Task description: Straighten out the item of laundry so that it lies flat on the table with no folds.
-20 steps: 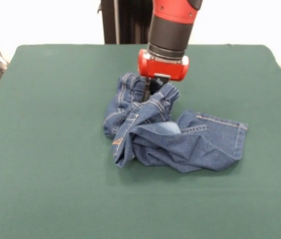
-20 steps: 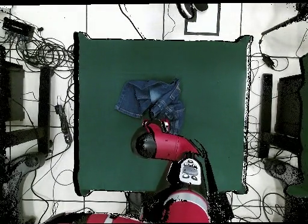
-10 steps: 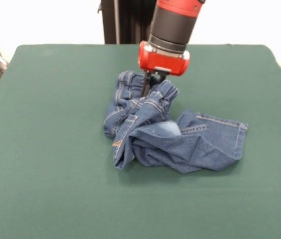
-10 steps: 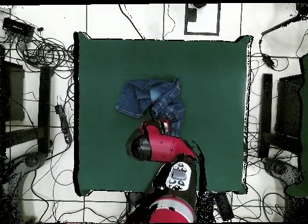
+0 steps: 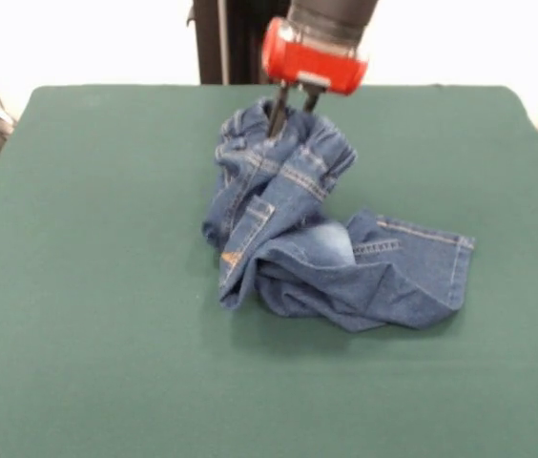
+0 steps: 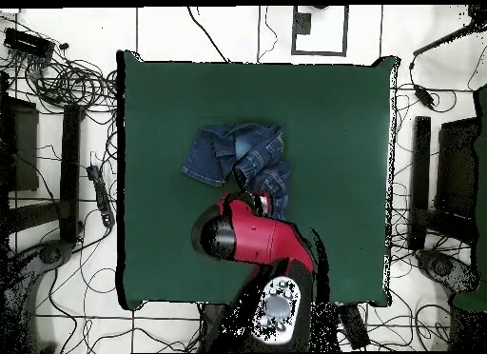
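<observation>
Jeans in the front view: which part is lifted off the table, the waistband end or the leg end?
The waistband end, pinched in the gripper. The leg end with the hem lies on the table.

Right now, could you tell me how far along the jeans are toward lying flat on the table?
Early stage. Done: the tool has pinched the waistband end of the jeans. In hand: that end hangs raised off the green table. Left: one leg lies on the cloth, the rest is bunched and folded, so spreading remains.

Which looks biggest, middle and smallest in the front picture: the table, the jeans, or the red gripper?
1. The table, by far the largest.
2. The jeans.
3. The gripper, smallest; its red body is fully in view, only the dark arm above it is cut off at the top edge.
</observation>
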